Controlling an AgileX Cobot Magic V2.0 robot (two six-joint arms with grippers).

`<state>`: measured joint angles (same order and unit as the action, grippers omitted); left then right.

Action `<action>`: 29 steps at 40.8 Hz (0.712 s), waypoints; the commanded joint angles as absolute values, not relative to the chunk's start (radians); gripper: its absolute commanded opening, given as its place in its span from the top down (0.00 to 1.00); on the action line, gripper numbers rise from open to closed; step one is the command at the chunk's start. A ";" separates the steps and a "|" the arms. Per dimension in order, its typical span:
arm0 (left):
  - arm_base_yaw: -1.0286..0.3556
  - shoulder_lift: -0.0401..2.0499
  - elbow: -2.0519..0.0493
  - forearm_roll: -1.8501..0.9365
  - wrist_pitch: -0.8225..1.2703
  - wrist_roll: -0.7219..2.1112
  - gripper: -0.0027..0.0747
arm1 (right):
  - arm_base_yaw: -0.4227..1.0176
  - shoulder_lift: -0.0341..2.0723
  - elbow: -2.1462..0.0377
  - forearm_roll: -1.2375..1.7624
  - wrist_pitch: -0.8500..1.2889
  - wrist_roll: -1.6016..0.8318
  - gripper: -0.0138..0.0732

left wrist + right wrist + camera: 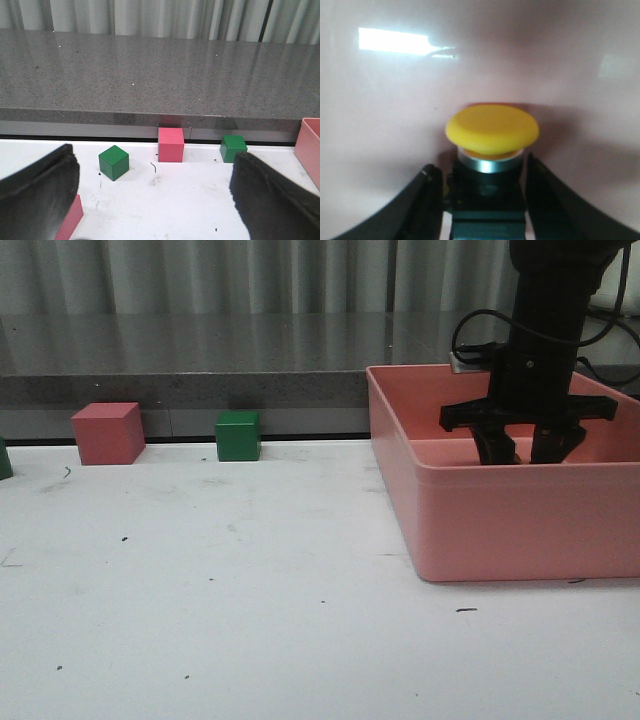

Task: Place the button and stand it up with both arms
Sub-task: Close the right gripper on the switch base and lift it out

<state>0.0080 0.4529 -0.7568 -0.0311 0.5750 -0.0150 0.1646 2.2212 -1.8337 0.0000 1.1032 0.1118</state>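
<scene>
The button [492,130] fills the right wrist view, with its yellow mushroom cap, a pale metal collar and a black blocky body. My right gripper [484,172] is closing on that black body, one finger at each side. In the front view the right gripper [524,452] reaches down inside the pink bin [500,472], and the button is hidden there. My left gripper [154,172] is wide open over the white table with nothing between its fingers. It does not show in the front view.
A pink-red cube [108,432] and a green cube [238,435] sit at the table's back edge, with another green one [4,458] at the far left. A grey ledge runs behind them. A pink cube [70,222] lies by the left finger.
</scene>
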 commanded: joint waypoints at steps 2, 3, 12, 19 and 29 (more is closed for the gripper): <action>0.001 0.466 -0.791 -0.033 0.488 -0.016 0.19 | 0.162 2.151 -1.900 -0.006 1.136 0.113 0.62; 0.001 0.466 -0.791 -0.033 0.488 -0.016 0.19 | 0.162 2.151 -1.909 -0.006 1.144 0.113 0.63; 0.001 0.466 -0.791 -0.033 0.488 -0.016 0.19 | 0.163 2.114 -1.954 -0.006 1.189 0.113 0.63; 0.001 0.466 -0.791 -0.033 0.488 -0.016 0.19 | 0.182 2.029 -1.954 0.000 1.183 0.113 0.63; 0.001 0.466 -0.791 -0.033 0.488 -0.016 0.19 | 0.309 1.873 -1.954 0.000 1.145 0.112 0.63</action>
